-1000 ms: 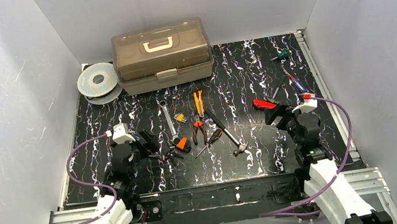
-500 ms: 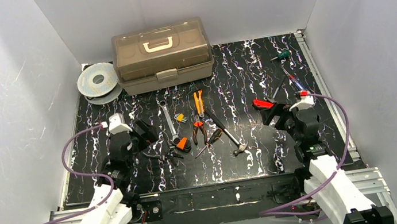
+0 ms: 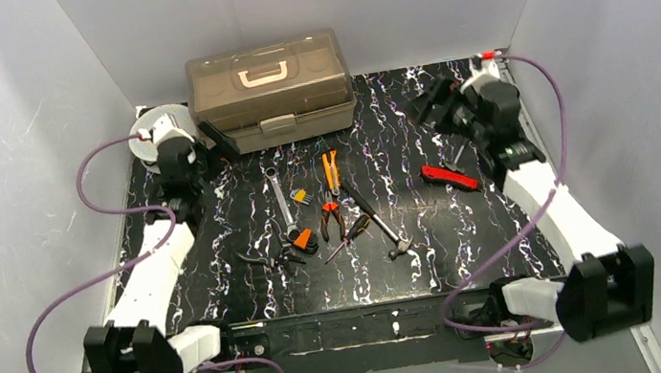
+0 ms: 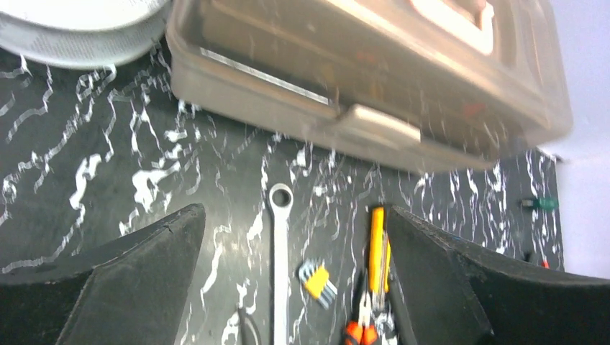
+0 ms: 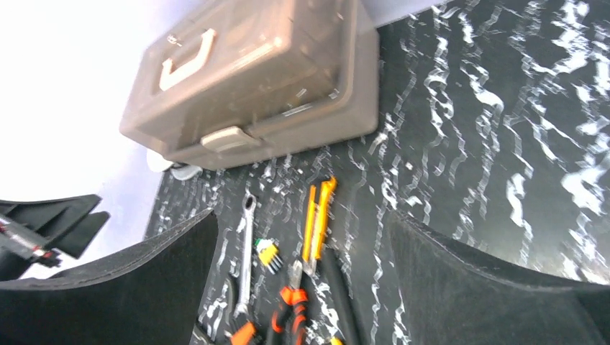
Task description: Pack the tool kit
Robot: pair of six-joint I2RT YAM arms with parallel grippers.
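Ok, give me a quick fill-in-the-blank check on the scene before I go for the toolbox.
The tan plastic toolbox with the smoky lid is ____. The round grey wire spool sits to its ____ in the top view. The red knife lies on the black mat's ____ half in that view. Both pairs of jaws stand ____.
Missing: closed, left, right, open.
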